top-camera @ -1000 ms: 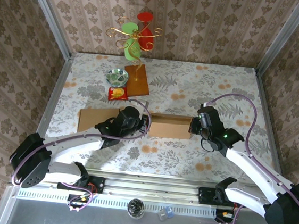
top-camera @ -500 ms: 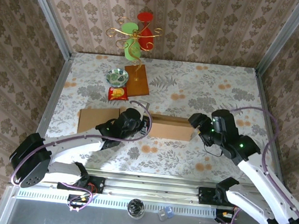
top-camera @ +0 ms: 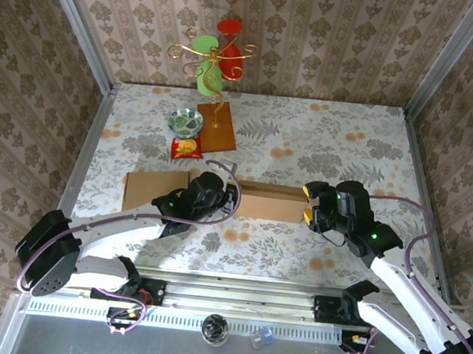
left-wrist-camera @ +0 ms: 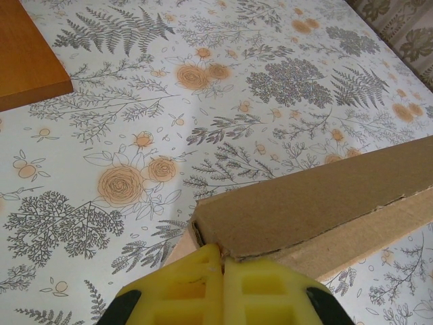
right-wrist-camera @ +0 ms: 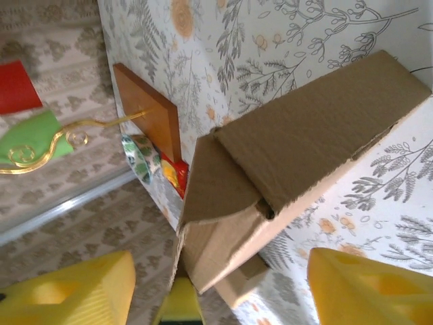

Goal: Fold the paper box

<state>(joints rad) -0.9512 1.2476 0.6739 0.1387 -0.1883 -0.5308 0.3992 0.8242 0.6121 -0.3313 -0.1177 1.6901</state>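
Floral-printed tabletop (top-camera: 325,136) is filling the floor of a booth walled in damask paper, and the paper box (top-camera: 268,201) is lying across its middle, nearer the arms than the far wall. Its long axis is running left to right. A flat brown panel (top-camera: 155,190) is spreading out on the table at its left end.

From the top, the left gripper (top-camera: 227,197) is sitting at the left end of the box's raised part. In the left wrist view its yellow pads (left-wrist-camera: 196,284) are pressing together with a thin cardboard edge caught in the seam between them. The raised wall of the box (left-wrist-camera: 318,203) is stretching away to the right.

The right gripper (top-camera: 308,203) is hanging at the box's right end with its fingers spread wide. In the right wrist view the two yellow fingers (right-wrist-camera: 74,291) are standing well apart, and the open end of the box (right-wrist-camera: 304,128) is lying straight ahead between them. I judge the right arm to be the one nearer the unfinished end, since the left is acting as the anchor.

That end is looking half formed. One brown flap is drooping inward at a slant, a ragged torn edge is showing along the side wall, and a smaller tab is poking out below. The cardboard is looking thin and matte, likely to crease easily.

Beyond the box, a wooden board (top-camera: 216,126), a small bowl (top-camera: 186,122) and a red packet (top-camera: 187,147) are sitting well clear of it.
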